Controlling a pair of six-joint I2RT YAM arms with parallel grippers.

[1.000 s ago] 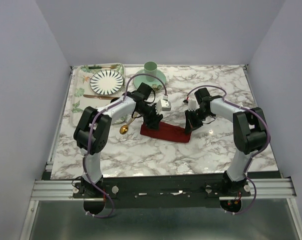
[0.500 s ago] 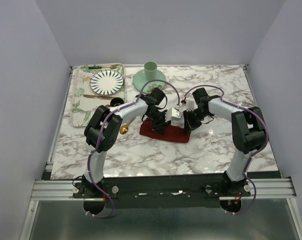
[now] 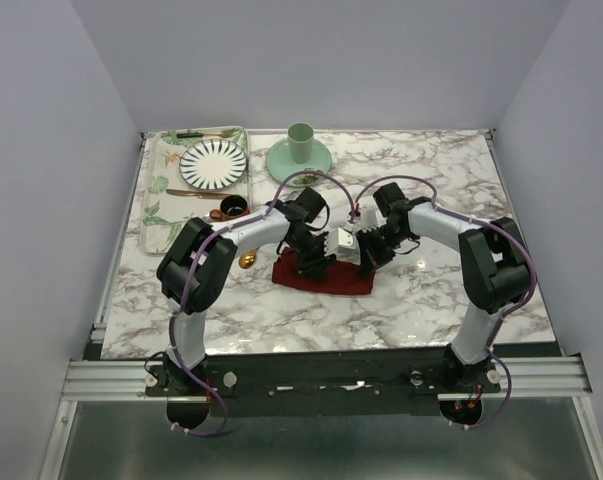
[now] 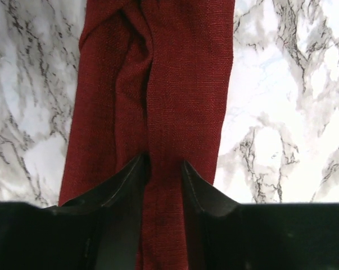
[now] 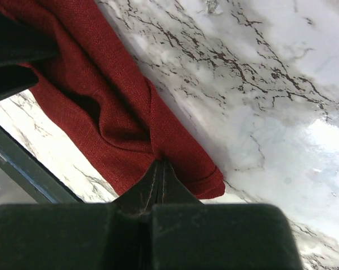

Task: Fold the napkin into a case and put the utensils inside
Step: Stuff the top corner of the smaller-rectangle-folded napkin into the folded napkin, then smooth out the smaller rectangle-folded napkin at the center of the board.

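Both arms have closed in over the napkin (image 3: 326, 279); left jaws half-open astride it, right jaws clamped tight on its end.

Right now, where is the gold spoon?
In the top view, the gold spoon lies on the marble table, left of centre, just beyond the left end of the napkin.

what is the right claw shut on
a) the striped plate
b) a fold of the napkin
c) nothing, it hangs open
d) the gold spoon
b: in the right wrist view the right claw is closed, its tips pinching a raised ridge of the napkin.
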